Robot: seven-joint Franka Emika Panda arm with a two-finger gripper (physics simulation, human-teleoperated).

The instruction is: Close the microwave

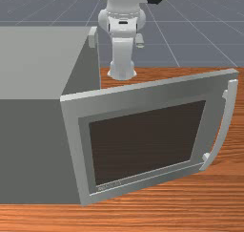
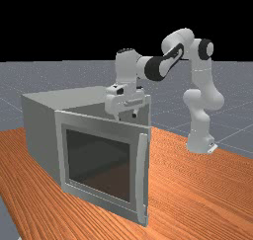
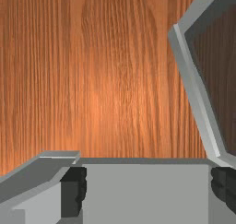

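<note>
My gripper (image 2: 126, 117) hangs at the door's top edge in the far view, over the opening side of the microwave; its exact height against that edge is hard to tell. The wrist view has the gripper (image 3: 148, 188) open, fingers wide apart, light grey microwave surface (image 3: 145, 195) beneath, nothing held. The grey microwave (image 1: 28, 150) stands at the front view's left. Its door (image 1: 143, 93), with a dark window, is swung well open toward the front view's right. A curved handle (image 1: 226, 123) runs down the door's free edge; the far view has this handle (image 2: 142, 175) too.
The wooden table (image 1: 219, 193) reaches past the door's lower edge in the front view. The arm's base stands behind the door there, and at the far view's right. In the wrist view, the door (image 3: 198, 98) rises beside bare wood.
</note>
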